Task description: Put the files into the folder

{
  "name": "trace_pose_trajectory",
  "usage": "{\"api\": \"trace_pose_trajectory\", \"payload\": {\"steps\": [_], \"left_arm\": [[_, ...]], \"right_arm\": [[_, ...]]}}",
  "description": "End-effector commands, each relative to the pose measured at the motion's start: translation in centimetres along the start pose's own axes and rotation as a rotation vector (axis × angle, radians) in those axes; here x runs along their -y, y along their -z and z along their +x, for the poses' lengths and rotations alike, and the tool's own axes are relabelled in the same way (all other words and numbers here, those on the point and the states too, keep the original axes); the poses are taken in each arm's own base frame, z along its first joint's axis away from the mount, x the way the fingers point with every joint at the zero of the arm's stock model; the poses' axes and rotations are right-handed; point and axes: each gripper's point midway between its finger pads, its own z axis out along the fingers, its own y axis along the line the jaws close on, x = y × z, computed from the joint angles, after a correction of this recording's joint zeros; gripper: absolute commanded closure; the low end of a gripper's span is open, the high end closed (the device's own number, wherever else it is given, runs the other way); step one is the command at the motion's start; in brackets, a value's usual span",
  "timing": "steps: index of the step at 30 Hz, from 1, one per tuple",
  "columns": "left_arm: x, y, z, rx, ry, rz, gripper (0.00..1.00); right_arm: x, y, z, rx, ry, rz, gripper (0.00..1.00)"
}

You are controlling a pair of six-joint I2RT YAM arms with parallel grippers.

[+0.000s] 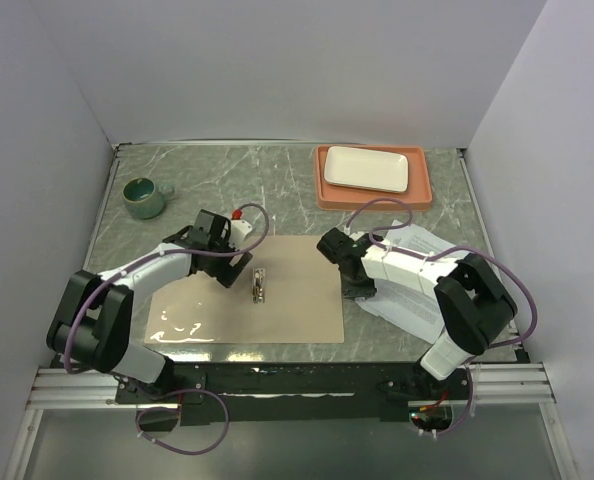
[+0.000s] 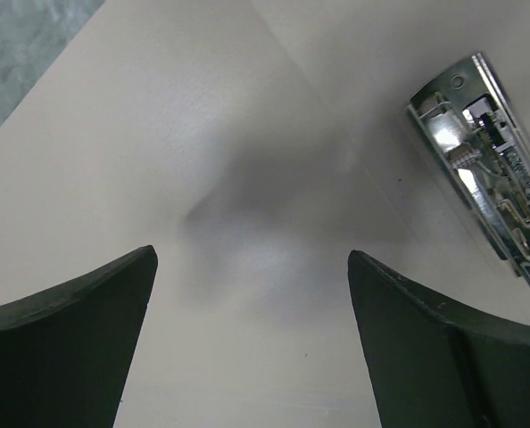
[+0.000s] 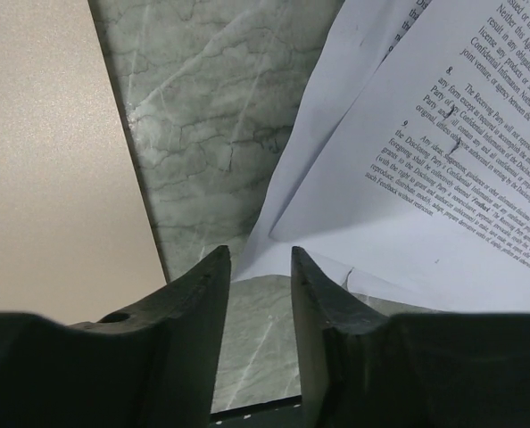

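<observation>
The tan folder (image 1: 287, 310) (image 2: 202, 134) (image 3: 42, 134) lies open and flat on the marble table, with a metal clip (image 1: 260, 284) (image 2: 488, 169) along its middle crease. My left gripper (image 1: 232, 275) (image 2: 252, 259) hangs open just above the folder's left half, beside the clip, with nothing between its fingers. The files (image 1: 417, 245) (image 3: 408, 223), white printed sheets, lie fanned to the right of the folder. My right gripper (image 1: 359, 290) (image 3: 260, 251) is low at their left corner. Its jaws stand narrowly apart, and the paper's lifted edge sits right at the fingertips.
A salmon tray (image 1: 322, 190) holding a white plate (image 1: 367, 168) stands at the back right. A green mug (image 1: 144, 197) sits at the back left. A glossy patch of glare (image 1: 182, 328) shows on the folder's near left corner. Walls close in both sides.
</observation>
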Motion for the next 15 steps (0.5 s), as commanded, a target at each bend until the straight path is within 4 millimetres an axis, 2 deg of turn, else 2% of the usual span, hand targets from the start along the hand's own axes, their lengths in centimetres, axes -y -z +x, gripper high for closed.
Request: {"api": "trace_pose_trajectory", "payload": {"steps": [1,8,11,12,15], "left_arm": [[0.9,-1.0,-0.6,0.021,-0.020,0.017,0.05],[2.2,-1.9,0.2,-0.002,-0.013,0.051,0.06],[2.5,-2.3,0.5,-0.014,-0.008,0.061,0.07],[2.7,-2.5,0.7,-0.023,-0.005,0.066,0.07],[3.2,-2.8,0.6,-0.026,0.006,0.086,0.07]], "right_arm": [[-0.1,0.2,-1.0,0.034,-0.009,0.010,0.61],[0.1,-0.5,-0.4,0.019,-0.002,0.023,0.62],[0.2,-0.5,-0.4,0.017,-0.002,0.024,0.70],[0.1,-0.5,-0.4,0.020,-0.003,0.023,0.78],[0.2,-0.3,-0.4,0.023,-0.006,0.021,0.91]]}}
